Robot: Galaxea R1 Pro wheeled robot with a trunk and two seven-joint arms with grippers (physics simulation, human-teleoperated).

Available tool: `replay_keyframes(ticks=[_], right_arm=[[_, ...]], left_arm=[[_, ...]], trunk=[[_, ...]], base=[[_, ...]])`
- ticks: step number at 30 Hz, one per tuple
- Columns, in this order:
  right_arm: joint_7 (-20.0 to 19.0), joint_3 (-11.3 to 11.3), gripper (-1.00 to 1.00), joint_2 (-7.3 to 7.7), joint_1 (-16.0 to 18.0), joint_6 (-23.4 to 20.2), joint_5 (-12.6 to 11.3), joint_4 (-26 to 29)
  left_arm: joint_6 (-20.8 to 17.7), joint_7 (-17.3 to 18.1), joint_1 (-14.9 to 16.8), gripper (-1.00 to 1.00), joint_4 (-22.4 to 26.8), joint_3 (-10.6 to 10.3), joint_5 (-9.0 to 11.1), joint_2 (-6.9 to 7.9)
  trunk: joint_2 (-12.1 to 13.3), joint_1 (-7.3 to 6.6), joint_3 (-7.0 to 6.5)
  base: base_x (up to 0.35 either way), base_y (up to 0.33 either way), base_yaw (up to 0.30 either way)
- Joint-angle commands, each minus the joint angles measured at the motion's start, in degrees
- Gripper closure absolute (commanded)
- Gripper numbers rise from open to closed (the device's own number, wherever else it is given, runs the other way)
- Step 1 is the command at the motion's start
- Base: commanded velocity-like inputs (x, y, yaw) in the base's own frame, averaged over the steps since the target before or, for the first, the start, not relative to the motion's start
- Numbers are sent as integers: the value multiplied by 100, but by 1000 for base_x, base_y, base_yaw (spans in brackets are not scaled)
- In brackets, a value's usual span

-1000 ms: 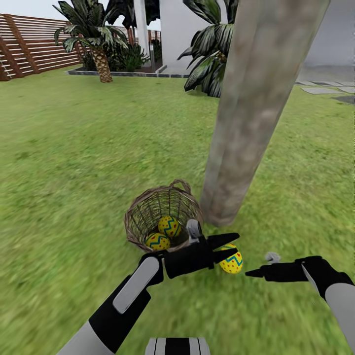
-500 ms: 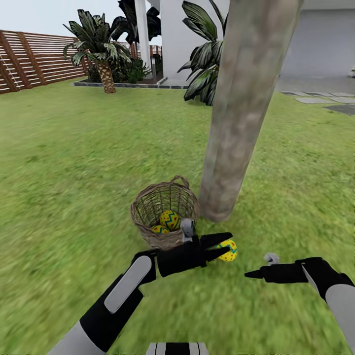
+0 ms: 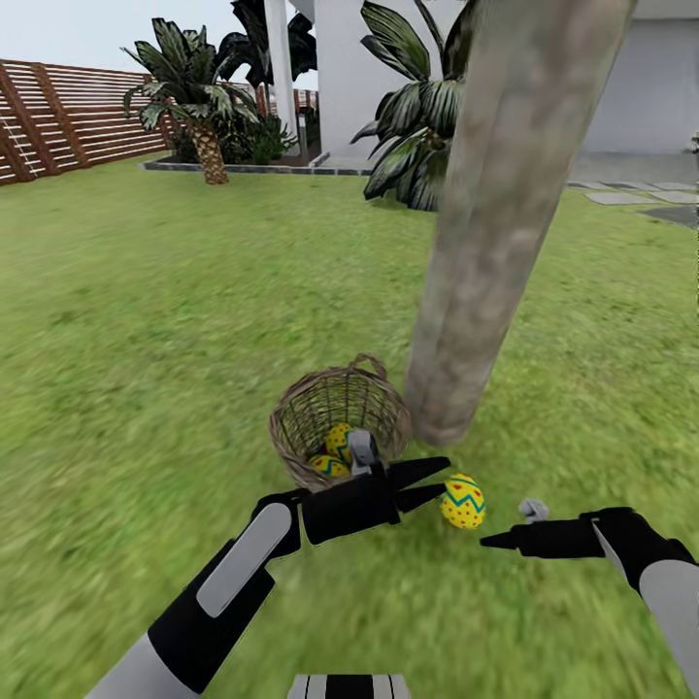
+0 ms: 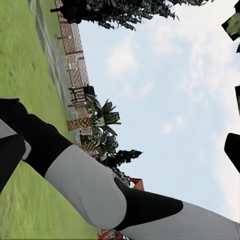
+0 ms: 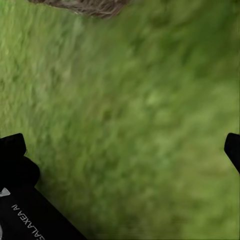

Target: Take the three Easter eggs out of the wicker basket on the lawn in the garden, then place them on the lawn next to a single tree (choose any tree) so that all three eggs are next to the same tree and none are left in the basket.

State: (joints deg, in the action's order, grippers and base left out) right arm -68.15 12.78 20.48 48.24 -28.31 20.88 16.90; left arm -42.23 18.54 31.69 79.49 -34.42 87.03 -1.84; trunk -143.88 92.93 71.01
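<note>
The wicker basket stands on the lawn just left of the tree trunk's foot. Two Easter eggs lie inside it, partly hidden by my left wrist. A third Easter egg lies on the grass in front of the trunk. My left gripper is open, its fingertips right beside that egg with nothing between them. My right gripper hovers low just right of the egg; in the right wrist view its fingers stand wide apart over bare grass.
A short palm and a brown slatted fence stand far back left. A leafy bush grows behind the trunk, and paving slabs lie at the right. Open grass stretches left of the basket.
The egg that lay partly hidden behind my left gripper's fingers now shows clear on the grass just past the fingertips. The head view shifted a little; the right arm stayed in place.
</note>
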Motion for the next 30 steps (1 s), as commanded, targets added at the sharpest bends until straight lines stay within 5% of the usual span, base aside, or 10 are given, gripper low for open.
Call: replay_keyframes(ticks=[1, 17, 30], right_arm=[[-35, 49, -100, -2, 3, -54, 40, 2], [-51, 49, -100, -8, 2, -61, 2, -117], [-47, 49, -100, -19, 2, -54, 3, -117]], left_arm=[[-22, 11, 3, -100, -3, -1, 15, -2], [-13, 18, 0, -100, -20, -4, 7, -18], [-13, 114, 1, -100, -38, -1, 16, -38]], trunk=[[-2, 1, 0], [-2, 1, -93], [-2, 1, -175]], base=[[206, 257, -154], [88, 129, -232], [0, 288, -241]])
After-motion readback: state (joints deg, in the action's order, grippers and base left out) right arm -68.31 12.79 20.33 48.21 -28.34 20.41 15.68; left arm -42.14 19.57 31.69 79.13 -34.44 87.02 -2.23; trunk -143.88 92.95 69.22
